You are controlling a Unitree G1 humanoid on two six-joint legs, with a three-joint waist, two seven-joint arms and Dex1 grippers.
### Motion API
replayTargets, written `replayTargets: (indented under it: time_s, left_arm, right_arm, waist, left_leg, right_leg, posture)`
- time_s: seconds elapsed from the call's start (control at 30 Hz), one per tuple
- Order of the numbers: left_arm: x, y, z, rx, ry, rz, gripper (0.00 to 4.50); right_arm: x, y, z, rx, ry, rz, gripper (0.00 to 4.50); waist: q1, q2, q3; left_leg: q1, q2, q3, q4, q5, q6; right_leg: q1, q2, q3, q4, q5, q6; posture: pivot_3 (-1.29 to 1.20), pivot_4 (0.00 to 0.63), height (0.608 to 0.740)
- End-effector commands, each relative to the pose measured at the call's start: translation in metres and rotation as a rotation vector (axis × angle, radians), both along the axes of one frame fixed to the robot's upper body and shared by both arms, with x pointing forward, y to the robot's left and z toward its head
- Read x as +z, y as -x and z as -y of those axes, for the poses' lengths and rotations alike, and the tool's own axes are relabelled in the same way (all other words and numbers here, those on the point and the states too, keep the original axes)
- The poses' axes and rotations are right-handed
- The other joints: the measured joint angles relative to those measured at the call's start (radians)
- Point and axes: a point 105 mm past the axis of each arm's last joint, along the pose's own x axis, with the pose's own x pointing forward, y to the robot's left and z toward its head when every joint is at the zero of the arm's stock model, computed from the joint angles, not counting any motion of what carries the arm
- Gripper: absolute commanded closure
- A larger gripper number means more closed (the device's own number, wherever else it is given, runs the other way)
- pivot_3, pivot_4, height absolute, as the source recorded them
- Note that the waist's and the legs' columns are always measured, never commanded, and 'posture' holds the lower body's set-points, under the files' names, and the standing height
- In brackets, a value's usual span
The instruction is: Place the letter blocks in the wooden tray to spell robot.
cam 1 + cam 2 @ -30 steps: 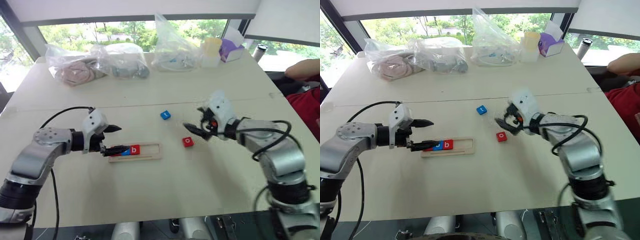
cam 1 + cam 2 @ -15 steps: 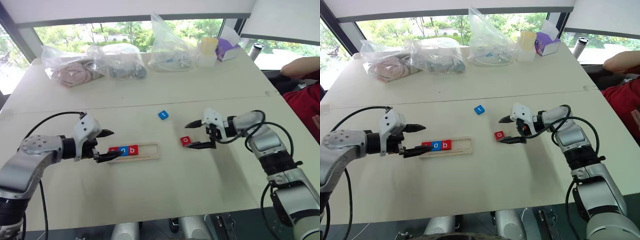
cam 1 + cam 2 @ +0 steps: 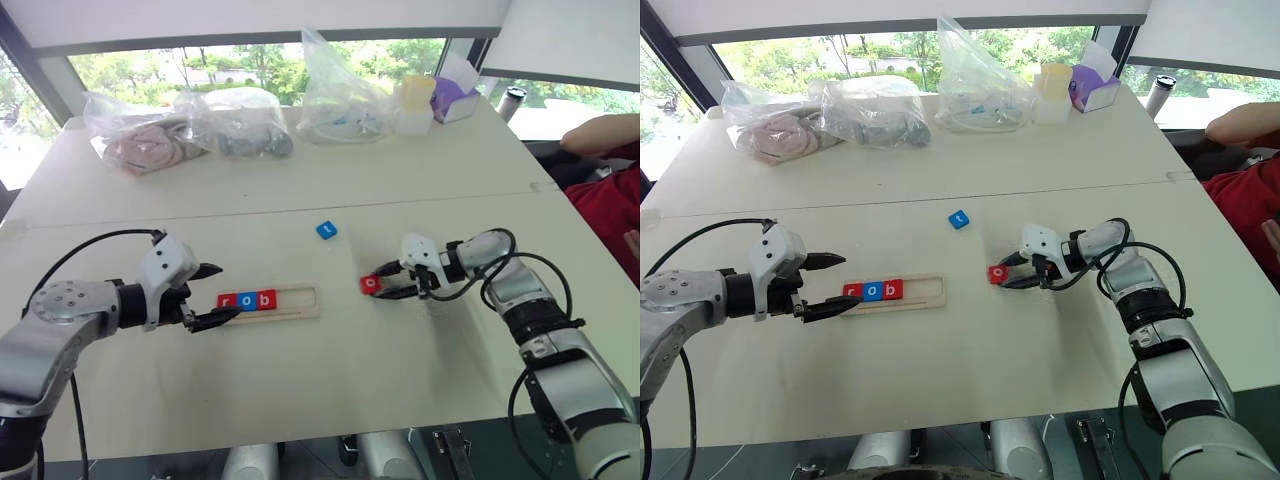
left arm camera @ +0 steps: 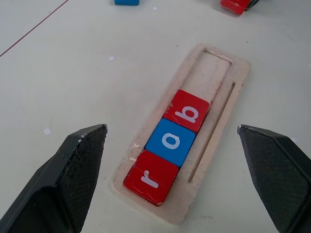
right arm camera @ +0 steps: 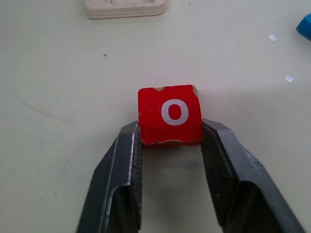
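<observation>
Up close, right pincer (image 5: 171,145) clamps red "o" block (image 5: 169,114) — left pincer (image 4: 175,170) wide, over wooden tray (image 4: 218,73).

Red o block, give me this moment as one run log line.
right gripper: shut on red o block, on table | left gripper: open beside wooden tray | tray: r, o, b placed | blue t block: loose
</observation>
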Motion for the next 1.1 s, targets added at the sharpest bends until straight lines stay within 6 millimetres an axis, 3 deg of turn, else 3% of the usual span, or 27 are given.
replayTargets:
  time_s: [0.03, 0.27, 0.47, 0.63, 0.9, 1.1]
  left_arm:
    - [0.008, 0.001, -0.003, 0.002, -0.016, 0.032, 0.00]
    - [0.014, -0.004, -0.015, 0.039, -0.009, 0.031, 0.00]
    - [0.016, -0.003, -0.020, 0.024, -0.051, 0.011, 0.00]
    - [0.008, 0.002, -0.010, 0.013, -0.034, 0.002, 0.00]
    - [-0.001, 0.026, 0.005, -0.027, -0.016, -0.069, 0.00]
    - [-0.001, 0.028, 0.004, -0.022, -0.018, -0.075, 0.00]
  right_arm:
    - [0.007, -0.004, -0.002, -0.003, -0.009, 0.028, 3.38]
    - [0.047, 0.001, -0.046, 0.021, -0.132, 0.051, 3.38]
    - [0.041, 0.004, -0.103, -0.015, -0.081, 0.100, 3.38]
    - [0.034, 0.010, -0.126, -0.026, -0.050, 0.081, 3.38]
    - [0.021, 0.024, -0.138, 0.015, 0.005, 0.050, 3.38]
    - [0.019, 0.031, -0.146, 0.037, 0.008, 0.034, 3.38]
  waist:
    - [-0.001, 0.000, 0.000]
    - [-0.002, 0.000, 0.000]
    - [-0.002, 0.000, 0.000]
    - [0.005, 0.000, 0.000]
    - [0.002, 0.000, 0.000]
    - [0.000, 0.000, 0.000]
  left_leg:
    - [0.000, 0.000, 0.000, 0.000, 0.000, 0.000]
    - [0.001, 0.000, 0.000, 0.000, 0.000, 0.000]
    - [0.000, 0.000, -0.001, 0.000, 0.000, 0.000]
    - [-0.001, 0.000, -0.001, 0.000, 0.000, 0.000]
    - [-0.001, 0.000, -0.001, 0.000, 0.000, 0.000]
    - [0.000, 0.000, -0.001, 0.000, 0.000, 0.000]
  right_leg:
    - [0.000, 0.000, 0.000, 0.000, 0.000, 0.000]
    - [-0.001, 0.000, 0.000, 0.003, 0.000, 0.000]
    - [-0.001, 0.000, -0.001, 0.003, 0.000, 0.000]
    - [-0.001, -0.001, -0.001, 0.002, 0.000, 0.000]
    - [-0.001, -0.001, 0.000, 0.002, 0.000, 0.000]
    - [-0.001, 0.000, -0.001, 0.002, 0.000, -0.001]
  posture:
    - [0.00, 0.150, 0.740]
    - [0.00, 0.150, 0.740]
    - [0.00, 0.150, 0.740]
    - [0.00, 0.150, 0.740]
    - [0.00, 0.150, 0.740]
    - [0.00, 0.150, 0.740]
